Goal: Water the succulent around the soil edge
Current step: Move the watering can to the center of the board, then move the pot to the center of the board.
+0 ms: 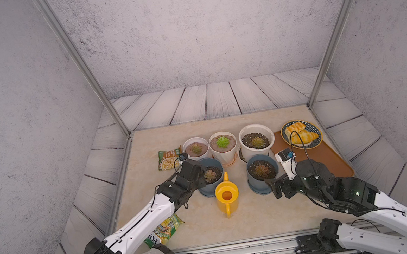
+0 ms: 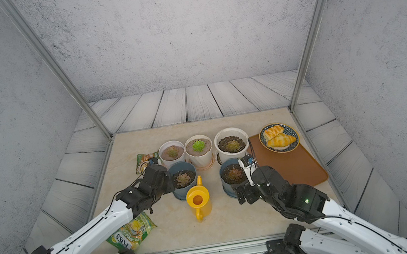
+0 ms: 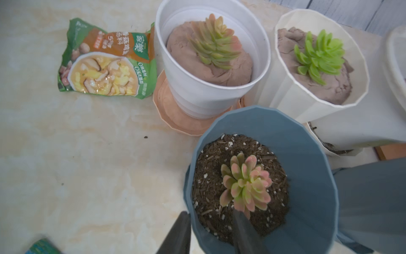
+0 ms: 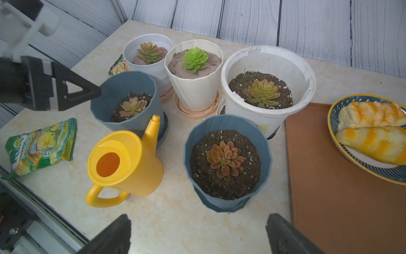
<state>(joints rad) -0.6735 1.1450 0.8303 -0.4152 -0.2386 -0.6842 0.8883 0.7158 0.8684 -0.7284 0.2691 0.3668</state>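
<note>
A yellow watering can (image 1: 226,195) (image 4: 125,162) stands upright on the table between two blue pots, spout toward the left one, with neither gripper on it. The left blue pot (image 3: 307,154) holds a pink-green succulent (image 3: 246,184) in dark soil. My left gripper (image 3: 211,213) (image 1: 199,173) straddles this pot's near rim, one finger outside and one over the soil, jaws apart with a gap to the wall. The right blue pot (image 4: 265,154) holds a reddish succulent (image 4: 225,161). My right gripper (image 4: 198,220) (image 1: 277,186) hangs open and empty over the table in front of it.
Three white pots with succulents (image 1: 196,149) (image 1: 222,144) (image 1: 256,141) line the back. One snack packet (image 1: 169,158) lies at the back left and another (image 1: 164,230) near the front under the left arm. A plate of bread (image 1: 301,133) rests on a brown mat (image 1: 322,159) at the right.
</note>
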